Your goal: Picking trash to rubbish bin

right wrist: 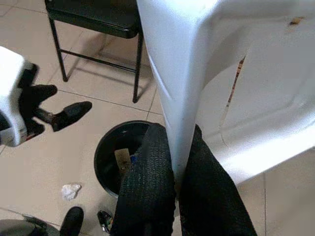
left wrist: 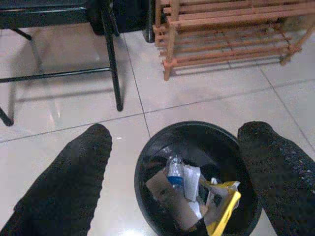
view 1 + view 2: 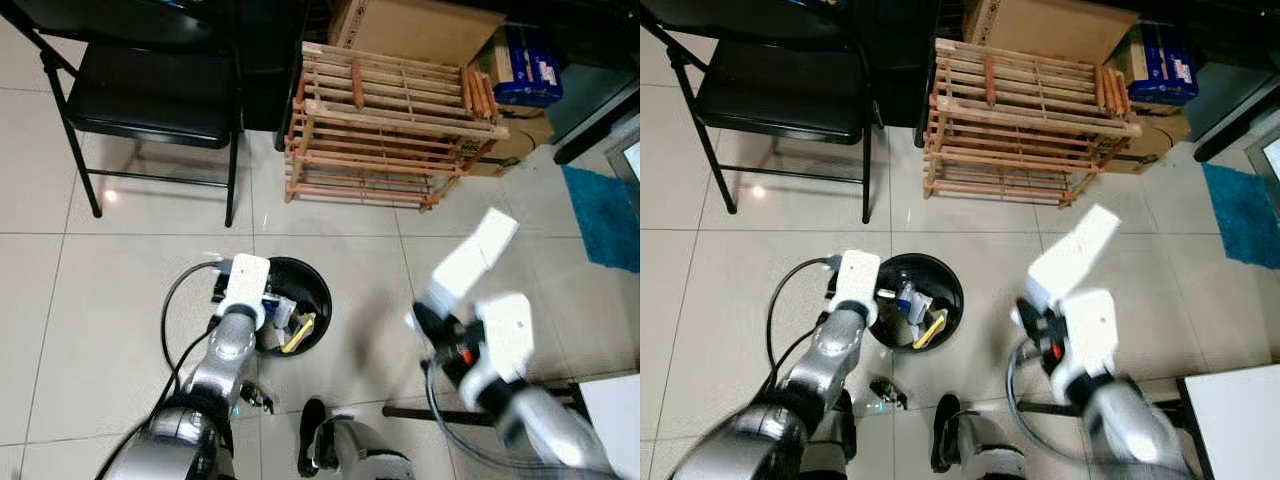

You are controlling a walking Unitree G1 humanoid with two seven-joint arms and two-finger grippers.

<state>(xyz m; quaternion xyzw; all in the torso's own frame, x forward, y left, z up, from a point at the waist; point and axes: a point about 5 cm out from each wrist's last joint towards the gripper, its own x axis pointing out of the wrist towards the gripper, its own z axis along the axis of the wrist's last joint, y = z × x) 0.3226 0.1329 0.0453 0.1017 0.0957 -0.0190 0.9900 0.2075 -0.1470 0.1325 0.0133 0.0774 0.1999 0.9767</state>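
Note:
A round black rubbish bin (image 3: 322, 288) stands on the tiled floor in front of me, holding a plastic bottle (image 2: 175, 169), cardboard and a yellow wrapper (image 2: 224, 209). My left gripper (image 2: 177, 130) hovers over the bin's left side, open, with nothing between its fingers. To the right of the bin, my right gripper (image 1: 176, 132) is shut on the edge of a white foam tray (image 3: 476, 254), which sticks up and away from me. A crumpled white paper (image 1: 70, 191) and a small dark shiny scrap (image 3: 888, 392) lie on the floor near my feet.
A wooden slatted rack (image 3: 390, 125) stands beyond the bin, with cardboard boxes (image 3: 420, 25) behind it. A black folding chair (image 3: 150, 95) is at the far left. A blue rug (image 3: 605, 215) lies at the right, and a white tabletop corner (image 3: 1240, 420) at the near right.

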